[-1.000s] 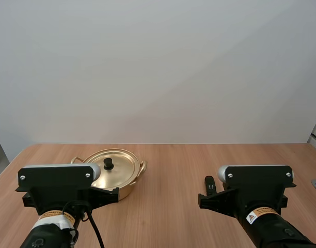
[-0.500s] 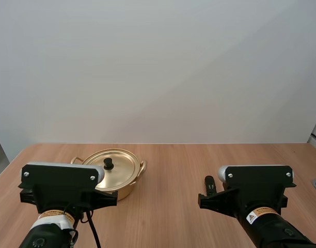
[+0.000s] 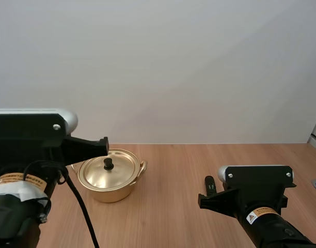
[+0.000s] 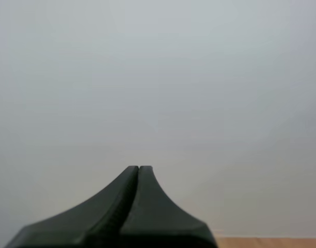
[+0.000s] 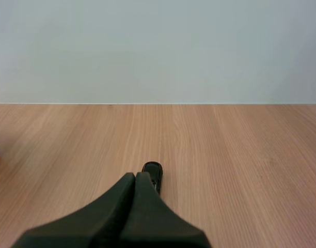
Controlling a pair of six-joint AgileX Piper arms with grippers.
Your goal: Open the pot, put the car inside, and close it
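The golden pot (image 3: 107,180) sits on the wooden bench (image 3: 178,165) at the lower left of the high view, its lid (image 3: 114,169) on and the black knob (image 3: 108,164) upright at the centre. The small black car (image 3: 210,184) lies on the bench at the lower right of centre, well apart from the pot. The left hand (image 4: 139,169) is pressed together into one dark wedge, pinching nothing, with plain wall ahead of it. The right hand (image 5: 136,176) is likewise pressed together and empty, low over the bench, with the car just beyond its tips.
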